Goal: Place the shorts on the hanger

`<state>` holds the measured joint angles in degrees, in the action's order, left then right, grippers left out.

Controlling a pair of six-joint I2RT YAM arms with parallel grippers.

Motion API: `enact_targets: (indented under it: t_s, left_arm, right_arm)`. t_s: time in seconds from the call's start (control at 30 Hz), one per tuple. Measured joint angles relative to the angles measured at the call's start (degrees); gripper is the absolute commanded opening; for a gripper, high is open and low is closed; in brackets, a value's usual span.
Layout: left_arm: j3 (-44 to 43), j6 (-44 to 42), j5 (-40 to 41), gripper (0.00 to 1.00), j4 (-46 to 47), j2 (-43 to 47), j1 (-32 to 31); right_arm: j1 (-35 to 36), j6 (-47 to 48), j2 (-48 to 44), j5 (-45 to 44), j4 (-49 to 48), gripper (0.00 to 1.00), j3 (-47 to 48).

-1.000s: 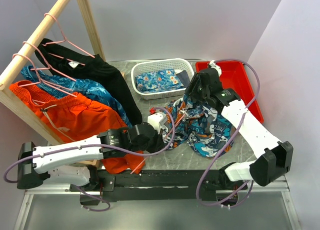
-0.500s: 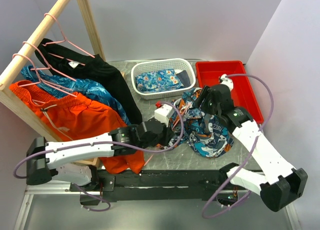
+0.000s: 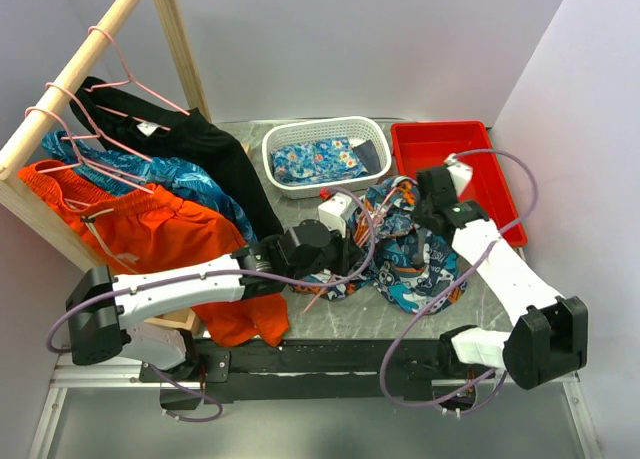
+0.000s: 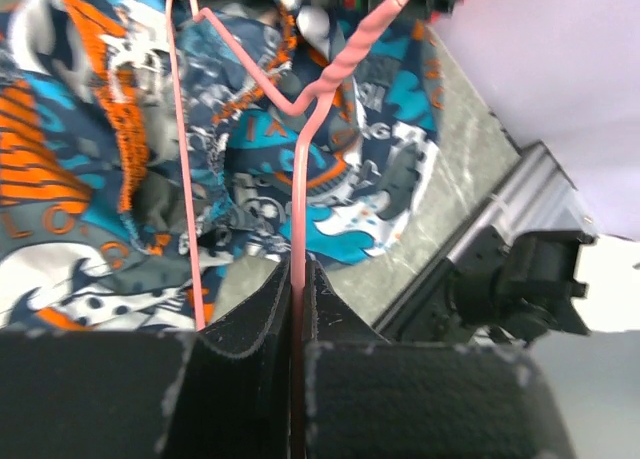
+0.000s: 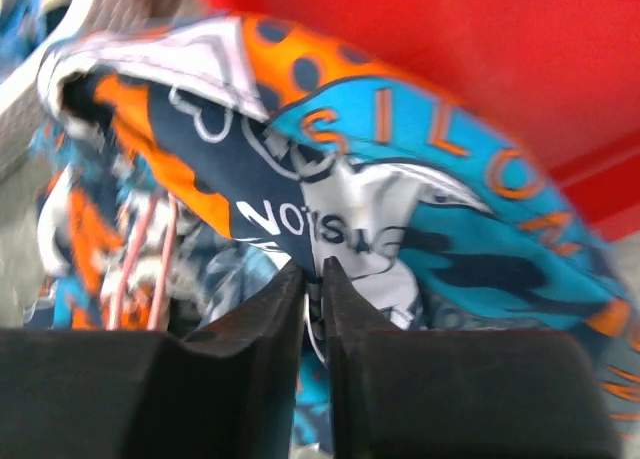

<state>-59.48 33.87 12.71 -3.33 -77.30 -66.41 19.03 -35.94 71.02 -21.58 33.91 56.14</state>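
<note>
Left pincer (image 4: 298,279) on hanger (image 4: 302,179), top off-frame

Grey marbled table (image 3: 365,319): white basket (image 3: 325,125) at rear; red tray (image 3: 470,139) right of basket; shorts (image 3: 410,269) in front of basket.

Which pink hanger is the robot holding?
The hanger over the patterned shorts, pinched in the left gripper. The other hangers hang from the wooden rack.
</note>
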Motion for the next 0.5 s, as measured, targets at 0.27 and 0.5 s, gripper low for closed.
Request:
enact_targets:
  t_s: [0.27,0.5]
  left_arm:
    - [5.84,2.51,-8.13,0.01,7.72,-0.31,0.02]
    - [9.01,3.8,-10.12,0.01,9.97,0.02,0.02]
  right_arm:
    - [-10.51,0.94,-3.32,0.11,-0.13,0.2,0.07]
    - [-18.34,2.21,-1.18,1.66,-0.02,0.46,0.33]
